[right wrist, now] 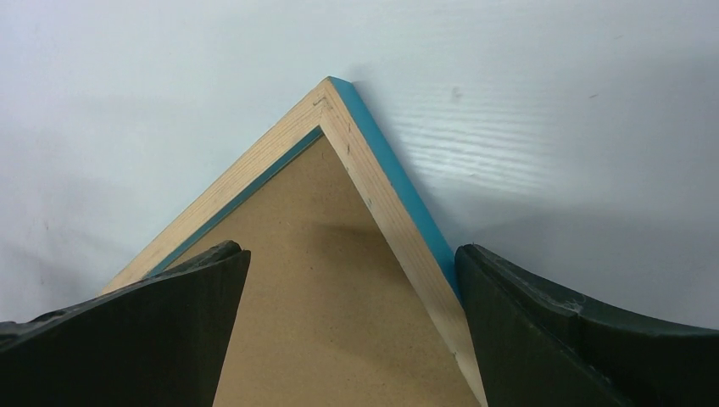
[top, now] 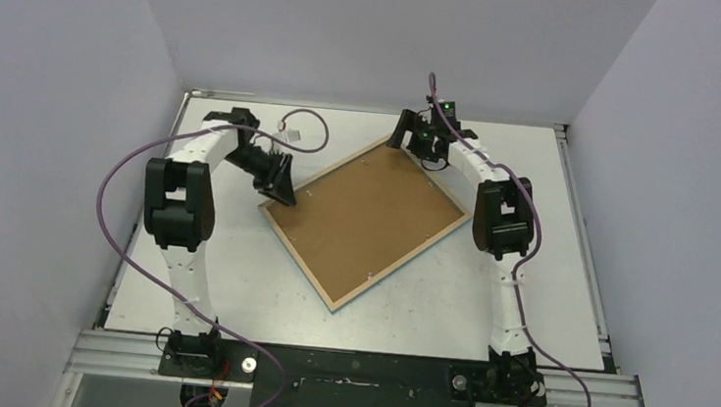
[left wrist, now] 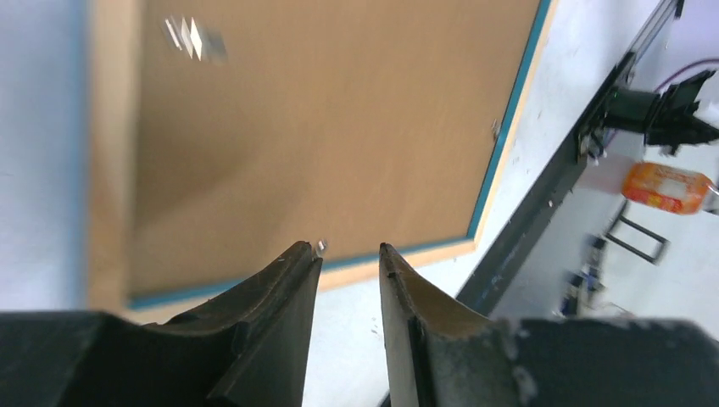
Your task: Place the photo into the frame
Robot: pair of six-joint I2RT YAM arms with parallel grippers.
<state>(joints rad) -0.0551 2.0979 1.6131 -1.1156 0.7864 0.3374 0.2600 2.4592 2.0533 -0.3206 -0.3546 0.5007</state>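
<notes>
- Top view: the frame lies reverse side up at the middle of the table. It is turned like a diamond, and the brown backing board fills it.
- Same view: the left gripper is at the frame's 9 o'clock corner and the right gripper at its 12 o'clock corner. Only the right gripper's finger gap shows here.
- Left wrist view only: the left gripper has its fingers slightly parted with nothing between them, above the frame's edge. A small metal tab sits by one tip. An orange packet lies beyond the table at 3 o'clock.
- Right wrist view: the right gripper is spread wide, straddling the frame's corner. The blue side edge shows. Contact cannot be told.
</notes>
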